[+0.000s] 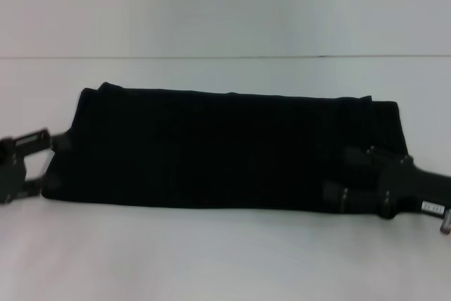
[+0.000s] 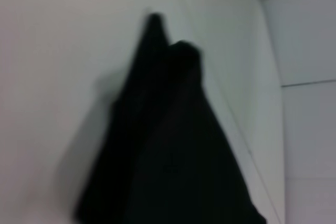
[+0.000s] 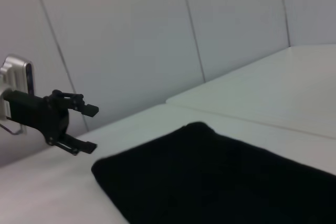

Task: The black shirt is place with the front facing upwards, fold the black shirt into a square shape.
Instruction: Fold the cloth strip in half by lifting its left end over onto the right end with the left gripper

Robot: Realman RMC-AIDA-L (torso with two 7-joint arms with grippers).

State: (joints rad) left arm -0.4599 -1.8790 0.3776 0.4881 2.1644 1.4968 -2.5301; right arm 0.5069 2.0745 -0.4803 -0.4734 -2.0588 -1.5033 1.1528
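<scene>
The black shirt (image 1: 211, 146) lies on the white table (image 1: 211, 259) as a long folded band running left to right, with no lettering showing. It also shows in the left wrist view (image 2: 173, 171) and the right wrist view (image 3: 220, 177). My left gripper (image 1: 44, 161) is open and empty just off the shirt's left end; the right wrist view shows it too (image 3: 95, 128), jaws spread. My right gripper (image 1: 335, 173) sits low over the shirt's right end near the front edge, its fingers apart.
The white table top runs well beyond the shirt at the front and back. A pale panelled wall (image 3: 157, 35) stands behind the table. A seam line (image 1: 225, 56) crosses the surface behind the shirt.
</scene>
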